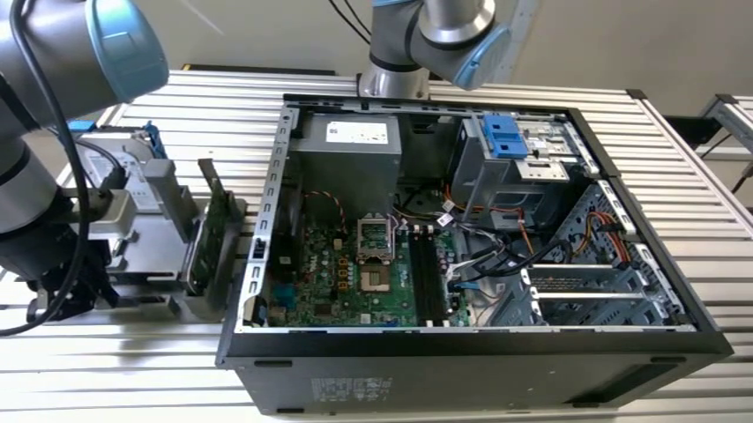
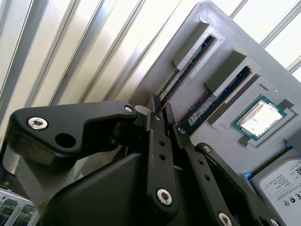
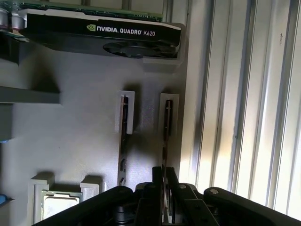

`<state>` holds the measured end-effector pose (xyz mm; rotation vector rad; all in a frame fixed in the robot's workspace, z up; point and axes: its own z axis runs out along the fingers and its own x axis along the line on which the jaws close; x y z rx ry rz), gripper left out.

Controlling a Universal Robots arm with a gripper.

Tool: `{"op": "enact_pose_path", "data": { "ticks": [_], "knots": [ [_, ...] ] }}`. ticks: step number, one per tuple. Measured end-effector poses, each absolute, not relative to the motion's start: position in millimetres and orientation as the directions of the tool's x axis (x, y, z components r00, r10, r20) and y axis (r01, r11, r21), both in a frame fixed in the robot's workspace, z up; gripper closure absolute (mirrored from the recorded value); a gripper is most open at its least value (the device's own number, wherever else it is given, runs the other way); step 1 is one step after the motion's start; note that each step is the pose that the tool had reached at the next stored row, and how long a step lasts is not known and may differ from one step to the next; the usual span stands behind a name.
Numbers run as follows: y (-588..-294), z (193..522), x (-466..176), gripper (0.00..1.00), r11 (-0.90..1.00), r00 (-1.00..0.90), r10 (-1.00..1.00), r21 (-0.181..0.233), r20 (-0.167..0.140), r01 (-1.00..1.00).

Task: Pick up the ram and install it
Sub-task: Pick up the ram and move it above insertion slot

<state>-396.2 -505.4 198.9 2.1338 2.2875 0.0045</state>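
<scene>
Pincer (image 3: 164, 173) fingers stand almost together astride the ram (image 3: 165, 141), apparently nipping its thin edge near one end. That stick stands on edge in the outer slot of a grey holder (image 3: 80, 136). Its length runs straight away from the fingers, parallel to a second stick (image 3: 123, 136) just beside it. The fingers hide the gripped end, so I cannot tell how it is seated.

1. Exterior view — high and set back, looking down into the open computer case (image 1: 471, 361) on the slatted tabletop (image 1: 694, 167).
2. Both wrist views — close in, looking past the end effector (image 2: 161, 110) (image 3: 164, 173) onto the grey holder (image 2: 207, 23) (image 3: 80, 132).
3. Shared: its two slots (image 2: 195, 44) (image 3: 125, 110) and, seemingly, the same chip (image 2: 258, 117) (image 3: 59, 205).
</scene>
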Motion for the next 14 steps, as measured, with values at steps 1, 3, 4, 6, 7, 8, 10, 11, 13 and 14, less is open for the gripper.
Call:
{"op": "enact_pose_path", "data": {
  "ticks": [1, 3, 4, 6, 7, 8, 10, 11, 13, 14],
  "knots": [
    [-505.4, 199.6, -396.2, 1.0, 0.069, -0.069, 0.998, 0.011, -0.008, 0.998],
    [-505.4, 200.9, -396.3, 1.0, 0.069, -0.069, 0.998, 0.011, -0.008, 0.998],
    [-505.4, 201.5, -396.2, 1.0, 0.069, -0.069, 0.998, 0.011, -0.008, 0.998],
    [-505.4, 202.4, -396.2, 1.0, 0.069, -0.069, 0.998, 0.011, -0.008, 0.998],
    [-505.4, 202.9, -396.2, 1.0, 0.069, -0.069, 0.998, 0.011, -0.008, 0.998],
    [-505.4, 203.6, -396.3, 1.0, 0.069, -0.069, 0.998, 0.011, -0.008, 0.998],
    [-505.4, 205.1, -396.3, 1.0, 0.069, -0.069, 0.998, 0.011, -0.008, 0.998],
    [-505.4, 205.9, -396.3, 1.0, 0.069, -0.069, 0.998, 0.011, -0.008, 0.998],
    [-505.4, 207.6, -396.3, 1.0, 0.069, -0.069, 0.998, 0.011, -0.008, 0.998],
    [-505.4, 208.5, -396.3, 1.0, 0.069, -0.069, 0.998, 0.011, -0.008, 0.998]
  ]
}}
